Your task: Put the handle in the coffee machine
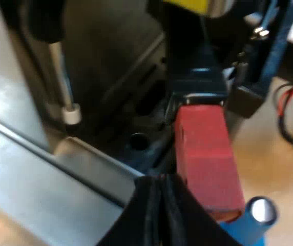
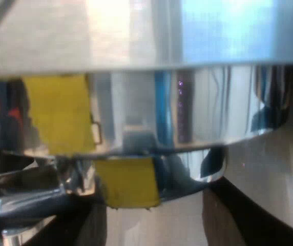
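Handle (image 1: 193,66) sat at the espresso machine's (image 1: 105,56) front, red end (image 1: 208,159) sticking out. Left gripper (image 1: 159,182) jaws pressed together, empty, just beside it. Right gripper (image 2: 154,218) jaws spread apart under a yellow-taped chrome rim (image 2: 213,115).

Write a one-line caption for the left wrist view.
Left gripper beside the red end of the holder's handle, at the front of the espresso machine.
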